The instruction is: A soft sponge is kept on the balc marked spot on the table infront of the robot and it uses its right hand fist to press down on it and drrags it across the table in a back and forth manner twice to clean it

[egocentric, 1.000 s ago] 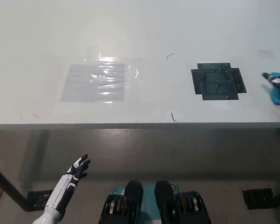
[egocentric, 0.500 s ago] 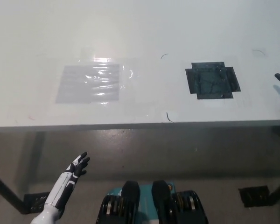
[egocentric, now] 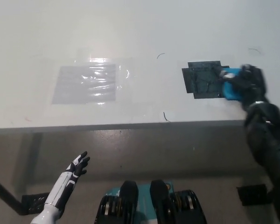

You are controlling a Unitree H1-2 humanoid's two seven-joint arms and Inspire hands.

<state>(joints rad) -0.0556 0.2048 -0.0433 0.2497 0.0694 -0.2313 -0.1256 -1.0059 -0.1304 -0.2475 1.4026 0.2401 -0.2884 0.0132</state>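
Right hand (egocentric: 248,83) is blurred, fingers curled into a fist on top of the blue sponge (egocentric: 229,89); most of the sponge is hidden under it, only the left part shows. Can't tell if it's gripped or just pressed. Sponge sits at the right edge of the black marked spot (egocentric: 201,79), covering that side of it. Right arm comes in from bottom right, cut off by the frame. Left hand (egocentric: 78,166) hangs below the counter (egocentric: 140,28) edge, fingers spread, holding nothing. Clear taped patch (egocentric: 86,83) on counter's left, glare on it.

A white table (egocentric: 130,28) stands over grey floor (egocentric: 144,154).
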